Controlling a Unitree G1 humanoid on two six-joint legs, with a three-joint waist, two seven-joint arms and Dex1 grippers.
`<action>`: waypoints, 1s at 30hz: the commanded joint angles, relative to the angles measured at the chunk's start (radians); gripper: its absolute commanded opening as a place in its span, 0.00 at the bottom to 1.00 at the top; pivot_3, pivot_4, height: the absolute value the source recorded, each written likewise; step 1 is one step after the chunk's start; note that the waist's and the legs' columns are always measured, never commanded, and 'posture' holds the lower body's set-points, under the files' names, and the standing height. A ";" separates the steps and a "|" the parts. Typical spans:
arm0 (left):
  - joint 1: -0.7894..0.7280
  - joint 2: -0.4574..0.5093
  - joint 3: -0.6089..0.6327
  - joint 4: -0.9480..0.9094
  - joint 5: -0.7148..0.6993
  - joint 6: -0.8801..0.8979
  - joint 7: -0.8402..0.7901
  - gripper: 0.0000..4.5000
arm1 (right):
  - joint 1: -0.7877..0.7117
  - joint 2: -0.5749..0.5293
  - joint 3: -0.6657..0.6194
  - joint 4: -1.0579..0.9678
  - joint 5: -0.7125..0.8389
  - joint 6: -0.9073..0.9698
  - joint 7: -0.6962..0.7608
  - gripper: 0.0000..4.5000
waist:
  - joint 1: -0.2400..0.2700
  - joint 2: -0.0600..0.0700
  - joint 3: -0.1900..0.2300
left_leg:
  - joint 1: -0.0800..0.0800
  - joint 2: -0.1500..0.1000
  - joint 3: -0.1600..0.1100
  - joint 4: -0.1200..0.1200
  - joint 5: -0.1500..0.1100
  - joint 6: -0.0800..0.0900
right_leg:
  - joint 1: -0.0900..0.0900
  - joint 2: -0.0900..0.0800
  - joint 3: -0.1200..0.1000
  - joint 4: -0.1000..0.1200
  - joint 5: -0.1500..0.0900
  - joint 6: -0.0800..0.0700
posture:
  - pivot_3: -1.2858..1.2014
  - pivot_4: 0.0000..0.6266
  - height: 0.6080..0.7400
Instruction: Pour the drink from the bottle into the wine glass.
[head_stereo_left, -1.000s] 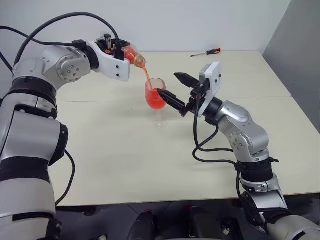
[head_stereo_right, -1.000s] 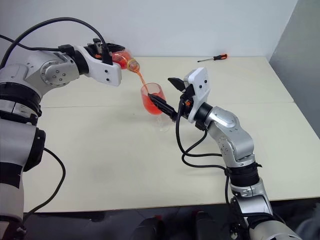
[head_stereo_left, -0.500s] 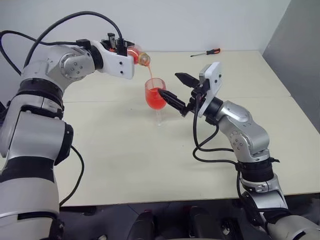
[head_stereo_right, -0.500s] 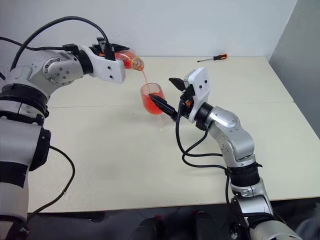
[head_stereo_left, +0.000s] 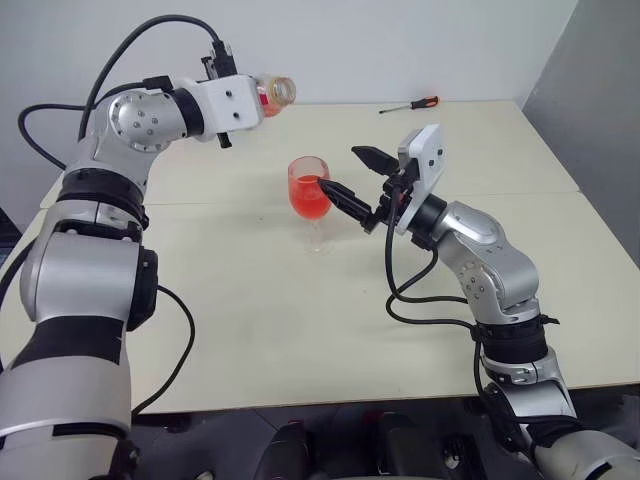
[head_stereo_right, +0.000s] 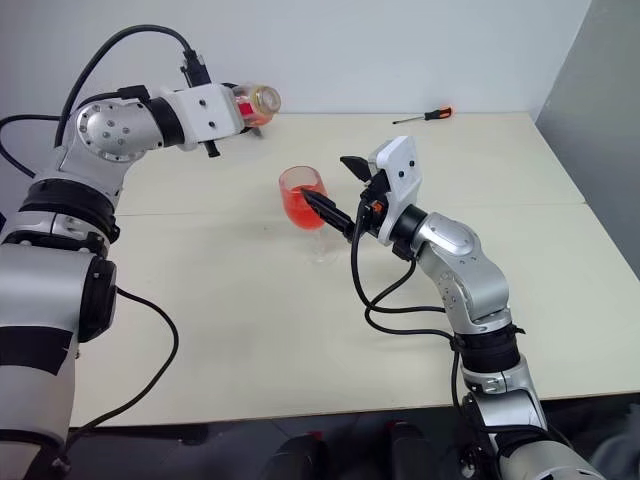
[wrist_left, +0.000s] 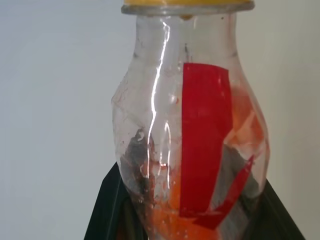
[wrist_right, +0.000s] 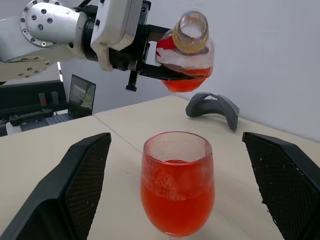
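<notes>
The wine glass (head_stereo_left: 310, 196) stands upright on the table, its bowl more than half full of the red drink (wrist_right: 177, 202). My left gripper (head_stereo_left: 255, 97) is shut on the bottle (head_stereo_left: 276, 92), held about level up and to the left of the glass, mouth towards it. A little drink (wrist_right: 182, 83) lies in the bottle's lower side and nothing is streaming out. My right gripper (head_stereo_left: 338, 167) is open, with a finger on either side of the bowl and a gap to each.
A red-handled screwdriver (head_stereo_left: 410, 104) lies at the far edge of the cream table (head_stereo_left: 250, 300). A grey curved object (wrist_right: 212, 107) sits on the table behind the glass. A grey wall (head_stereo_left: 590, 100) borders the right side.
My left gripper has rolled the bottle back from its downward pouring tilt to about level, and the red stream into the glass has stopped. The right arm has not moved.
</notes>
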 joint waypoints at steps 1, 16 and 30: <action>-0.020 -0.020 0.109 -0.057 -0.147 0.100 -0.111 0.28 | -0.030 -0.005 -0.012 -0.020 0.006 -0.020 0.003 1.00 | 0.000 0.000 0.000 | 0.000 0.000 0.000 0.000 0.000 0.000 | 0.000 0.000 0.000 0.000 0.000 0.000 | 0.52 0.24 1.00; 0.324 -0.050 0.360 -0.516 -0.412 0.655 0.027 0.28 | 0.117 -0.113 0.004 -0.254 0.104 0.126 0.051 1.00 | -0.009 0.001 -0.001 | 0.001 0.001 -0.004 0.000 0.000 0.000 | 0.000 0.000 0.003 0.002 0.000 0.000 | 0.52 0.24 1.00; 0.818 -0.230 0.542 -1.040 -0.653 1.080 0.299 0.28 | 0.273 -0.166 0.045 -0.357 0.130 0.098 0.101 1.00 | 0.005 -0.001 -0.002 | 0.001 0.000 -0.005 0.001 0.000 0.000 | 0.001 0.000 0.003 0.001 0.000 0.000 | 0.52 0.24 1.00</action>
